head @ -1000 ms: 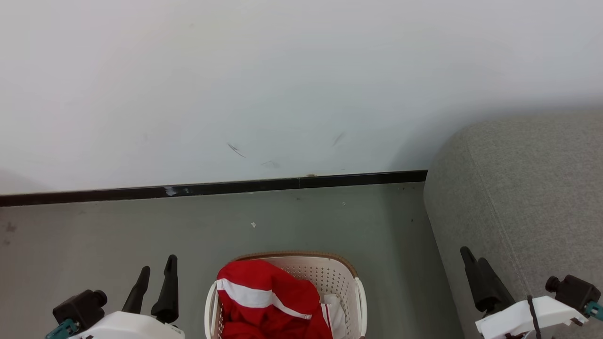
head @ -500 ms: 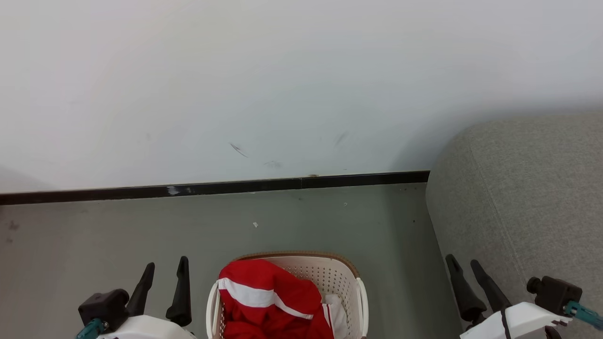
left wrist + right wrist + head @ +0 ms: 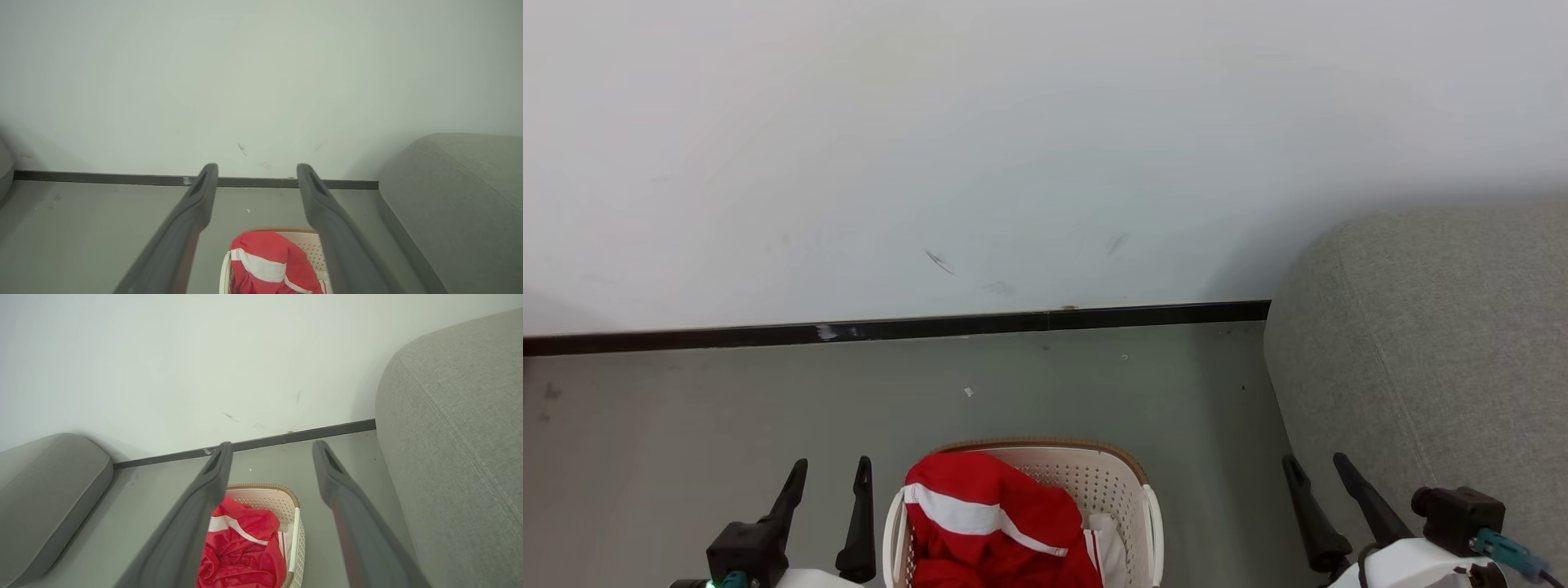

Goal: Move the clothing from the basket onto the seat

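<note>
Red clothing (image 3: 988, 523) with a white stripe is heaped in the cream perforated basket (image 3: 1117, 478), which stands on the floor at the bottom centre of the head view. The grey seat (image 3: 1429, 343) rises at the right. My left gripper (image 3: 832, 472) hangs open left of the basket, nothing between its fingers. My right gripper (image 3: 1316, 467) is open too, right of the basket, in front of the seat's side. The left wrist view shows the clothing (image 3: 267, 263) between the spread fingers; the right wrist view shows the clothing (image 3: 245, 547), basket (image 3: 295, 528) and seat (image 3: 457, 428).
A white wall with a black baseboard (image 3: 890, 328) runs across behind the basket. Grey floor (image 3: 727, 408) lies between the wall and me. In the right wrist view another grey cushion (image 3: 45, 486) sits at the left, by the wall.
Both grippers have drawn inward toward the basket and sunk lower in the head view; both stay open. The clothing and basket have not moved.
</note>
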Robot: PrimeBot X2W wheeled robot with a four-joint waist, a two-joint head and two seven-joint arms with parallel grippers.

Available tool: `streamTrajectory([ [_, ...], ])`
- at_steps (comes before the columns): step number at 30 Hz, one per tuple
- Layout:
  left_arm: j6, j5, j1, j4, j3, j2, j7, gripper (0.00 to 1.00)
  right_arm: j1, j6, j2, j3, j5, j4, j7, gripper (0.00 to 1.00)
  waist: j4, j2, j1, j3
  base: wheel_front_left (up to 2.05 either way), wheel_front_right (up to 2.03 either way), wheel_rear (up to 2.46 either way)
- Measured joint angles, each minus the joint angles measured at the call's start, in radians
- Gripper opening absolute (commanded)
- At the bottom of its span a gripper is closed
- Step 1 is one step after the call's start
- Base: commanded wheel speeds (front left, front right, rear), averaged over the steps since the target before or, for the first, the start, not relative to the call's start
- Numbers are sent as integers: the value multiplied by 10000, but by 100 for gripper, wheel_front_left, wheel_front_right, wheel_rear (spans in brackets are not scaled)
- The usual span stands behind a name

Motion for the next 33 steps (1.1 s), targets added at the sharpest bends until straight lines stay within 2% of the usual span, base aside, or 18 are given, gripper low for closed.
streamTrajectory([
  [20, 539, 2621, 190, 17, -502, 29, -675, 100, 208, 4, 134, 272, -2876, -297, -523, 100, 72, 0, -1, -141, 0, 0, 0],
  [33, 522, 2290, 191, 347, -332, -113, -681, 100, 210, 4, 136, 221, -2917, -328, -523, 100, 54, 0, -2, -126, 0, 0, 0],
])
